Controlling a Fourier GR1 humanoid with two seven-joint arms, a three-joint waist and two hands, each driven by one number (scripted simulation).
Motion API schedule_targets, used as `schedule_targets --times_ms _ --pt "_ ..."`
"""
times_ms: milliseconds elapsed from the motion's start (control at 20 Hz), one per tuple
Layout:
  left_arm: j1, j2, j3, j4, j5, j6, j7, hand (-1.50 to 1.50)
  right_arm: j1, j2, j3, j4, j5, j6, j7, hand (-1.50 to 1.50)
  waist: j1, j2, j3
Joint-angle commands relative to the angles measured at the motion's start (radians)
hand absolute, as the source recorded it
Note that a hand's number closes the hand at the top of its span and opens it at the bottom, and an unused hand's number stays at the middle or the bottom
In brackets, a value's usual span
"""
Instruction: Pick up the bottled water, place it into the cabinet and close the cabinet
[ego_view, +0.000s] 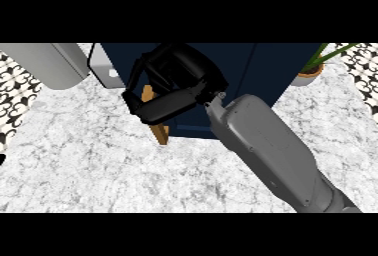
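Right black hand (173, 82), fingers curled, whether around anything I cannot make out, hovers at the dark navy cabinet's (255, 75) closed front, by its wooden handle, where it should make sure the door is fully shut and draw back; bottled water unseen.

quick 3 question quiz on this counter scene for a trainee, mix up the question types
1. True or false: the right hand is up against the dark blue cabinet.
2. Multiple choice: what stands at the cabinet's right side? A) a toaster B) a potted plant C) a stack of plates
3. Short answer: is the bottled water visible anywhere on the marble counter?

Key:
1. True. The hand lies over the cabinet's front, near the wooden handle at its left side.
2. B
3. No. No bottle shows in the head view; whether it is inside the cabinet or hidden by the hand cannot be told.
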Motion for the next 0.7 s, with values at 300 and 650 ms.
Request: schedule_targets --times_ms 300,650 --pt "-0.057 -0.026 -0.021 0.005 -0.008 0.008 0.039 -1.5 -0.056 -0.085 -0.109 0.157 0.093 -0.041 -0.099 -1.5 -0.012 0.024 0.005" --pt "-0.084 -0.014 -0.014 -0.03 0.007 0.011 0.081 -1.5 -0.064 -0.081 -0.12 0.185 0.099 -0.038 -0.112 -1.5 -0.011 0.022 0.006"
